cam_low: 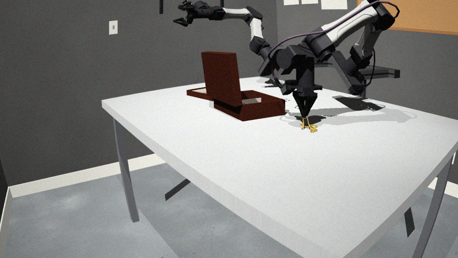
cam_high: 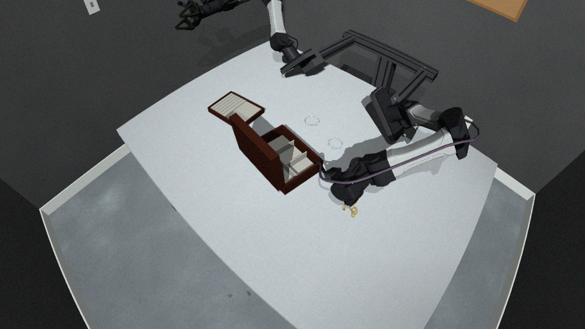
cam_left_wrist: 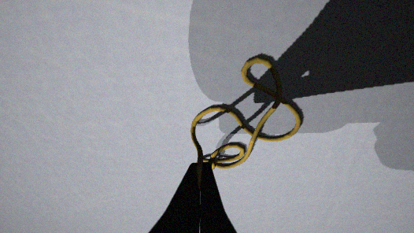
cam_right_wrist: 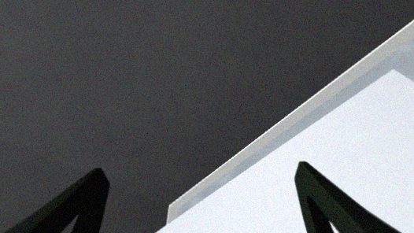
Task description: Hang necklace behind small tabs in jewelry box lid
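Note:
The gold necklace point(cam_high: 353, 210) point(cam_low: 313, 130) point(cam_left_wrist: 271, 138) hangs in strands from my left gripper point(cam_low: 305, 116) point(cam_left_wrist: 201, 170), which is shut on it just above the table. Its lower loops rest tangled on the table. The dark red jewelry box point(cam_high: 301, 181) point(cam_low: 262, 110) stands with its lid point(cam_high: 255, 143) point(cam_low: 220, 80) raised; the left gripper is beside its base. The lid's inner face and the tabs are hidden. My right gripper point(cam_high: 179, 21) point(cam_low: 176, 13) point(cam_right_wrist: 199, 172) is open and empty, high up and away from the box.
A shallow tray point(cam_high: 218, 116) point(cam_low: 198, 95) with a pale inside lies on the table behind the raised lid. Two thin rings point(cam_high: 305, 120) point(cam_high: 328, 143) lie between the box and the arm bases. Pale dividers point(cam_high: 291, 147) stand in the box's base.

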